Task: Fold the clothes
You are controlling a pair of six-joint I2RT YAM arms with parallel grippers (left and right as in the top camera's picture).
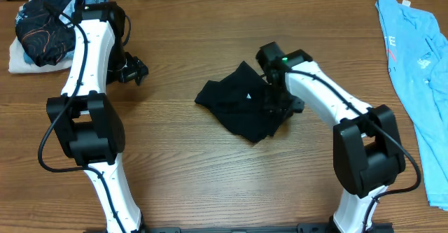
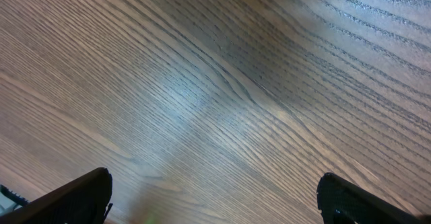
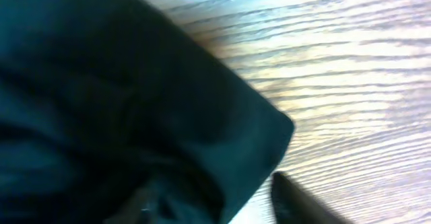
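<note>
A black T-shirt [image 1: 238, 107] lies crumpled in a folded heap at the middle of the table, a small white label showing on it. My right gripper [image 1: 280, 107] hangs low over its right edge. In the right wrist view the black cloth [image 3: 121, 103] fills the left side and one fingertip [image 3: 300, 200] stands on bare wood beside the cloth's corner; the other finger is lost in the dark cloth, and the right gripper [image 3: 222, 207] looks open. My left gripper [image 1: 133, 71] is far left, its fingers [image 2: 74, 197] spread wide over bare wood, so the left gripper [image 2: 215, 200] is open and holds nothing.
A light blue printed T-shirt [image 1: 420, 72] lies spread along the right edge of the table. At the back left corner sits a pile of clothes [image 1: 45, 23], dark patterned cloth on top of blue and white ones, close behind the left arm.
</note>
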